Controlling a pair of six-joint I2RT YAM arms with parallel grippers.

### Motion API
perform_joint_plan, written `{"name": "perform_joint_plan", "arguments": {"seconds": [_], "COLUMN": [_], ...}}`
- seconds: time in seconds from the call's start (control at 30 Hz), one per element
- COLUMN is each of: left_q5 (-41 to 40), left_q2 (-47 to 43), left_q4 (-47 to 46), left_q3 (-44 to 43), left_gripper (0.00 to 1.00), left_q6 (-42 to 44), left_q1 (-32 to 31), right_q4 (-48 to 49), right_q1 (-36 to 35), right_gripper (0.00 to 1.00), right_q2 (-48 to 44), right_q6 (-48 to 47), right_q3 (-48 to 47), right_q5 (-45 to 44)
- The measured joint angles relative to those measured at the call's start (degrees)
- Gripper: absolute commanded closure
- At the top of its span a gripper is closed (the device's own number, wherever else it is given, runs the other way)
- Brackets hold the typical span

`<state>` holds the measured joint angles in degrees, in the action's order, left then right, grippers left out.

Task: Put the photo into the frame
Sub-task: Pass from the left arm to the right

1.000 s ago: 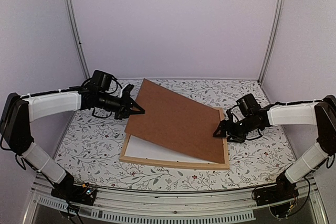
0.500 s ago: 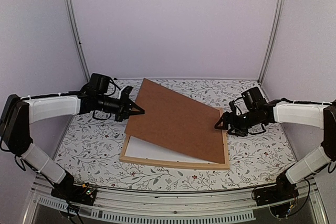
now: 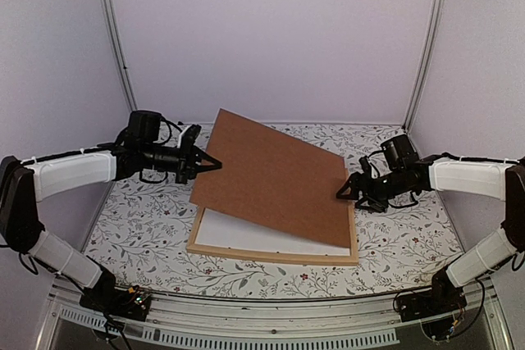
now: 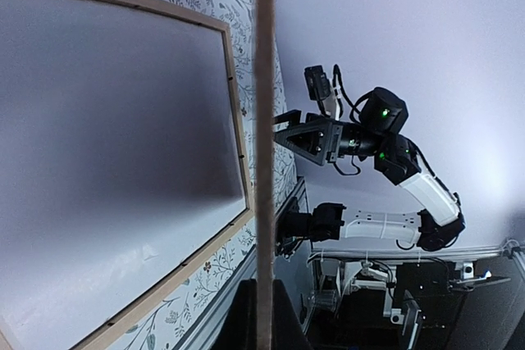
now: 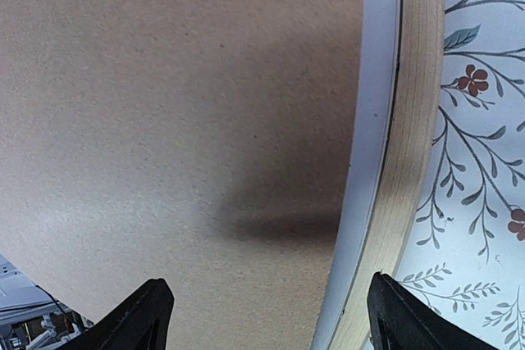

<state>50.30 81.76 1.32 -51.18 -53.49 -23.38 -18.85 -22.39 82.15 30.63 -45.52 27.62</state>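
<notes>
Evidently the step in hand is handling the brown backing board (image 3: 275,182), which slopes over the frame (image 3: 271,254). Its left edge is raised well above the frame's left bar, and its right edge seems to rest just inside the frame's right bar. The left gripper (image 3: 212,163) is clamped together on the board's raised left edge; in the left wrist view the board shows edge-on, thin and straight. The right gripper (image 3: 344,194) hovers with its 2 fingers wide apart just beside the frame's right bar, holding nothing.

What I take for the photo (image 3: 246,234), face down with only a plain white back showing, lies flat inside the frame, under the tilted board. No cat print is visible, so this is a judgement.

To do the step well, I would pivot the board about its resting right edge rather than drag it, since dragging could shift the sheet inside the frame. The board sits skewed to the frame, so it needs squaring with the frame's bars. The open right gripper could steady the low edge against sliding past the frame's right bar. The pinch on so thin an edge may slip, so slow moves suit it.

No brand, label or writing can be read anywhere. The table (image 3: 148,227) around the frame bears only a floral print.
</notes>
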Motion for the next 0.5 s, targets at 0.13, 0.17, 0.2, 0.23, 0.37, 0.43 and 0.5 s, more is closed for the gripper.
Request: {"name": "perform_joint_plan", "arguments": {"seconds": [0.13, 0.17, 0.2, 0.23, 0.37, 0.43, 0.5], "left_q5": [1.14, 1.55, 1.92, 2.43, 4.31, 5.20, 5.90], "left_q2": [-1.22, -1.40, -1.49, -1.57, -1.92, -2.38, -2.64], "left_q4": [-0.20, -0.39, -0.68, -1.57, -5.55, -7.93, -10.16], "left_q3": [-0.02, -0.02, -0.02, 0.15, 1.40, 2.43, 3.45], "left_gripper": [1.00, 1.00, 1.00, 1.00, 1.00, 1.00, 1.00], "left_q6": [0.11, -0.13, -0.42, -1.09, -3.61, -5.14, -6.64], "left_q1": [1.62, 1.95, 2.23, 2.51, 3.30, 3.58, 3.85], "right_q4": [0.26, 0.44, 0.63, 0.92, 2.27, 3.37, 4.55], "right_q1": [0.55, 0.72, 0.90, 1.09, 2.29, 3.28, 4.17], "right_gripper": [0.15, 0.15, 0.15, 0.15, 0.16, 0.16, 0.17], "right_q2": [-0.02, -0.02, -0.02, -0.02, -0.02, -0.07, -0.26], "right_q6": [0.02, 0.02, 0.02, 0.00, 0.09, 0.26, 0.46], "right_q3": [0.00, -0.02, -0.07, -0.09, -0.09, -0.09, -0.02], "right_q5": [0.81, 1.20, 1.64, 2.03, 4.57, 6.14, 7.74]}}
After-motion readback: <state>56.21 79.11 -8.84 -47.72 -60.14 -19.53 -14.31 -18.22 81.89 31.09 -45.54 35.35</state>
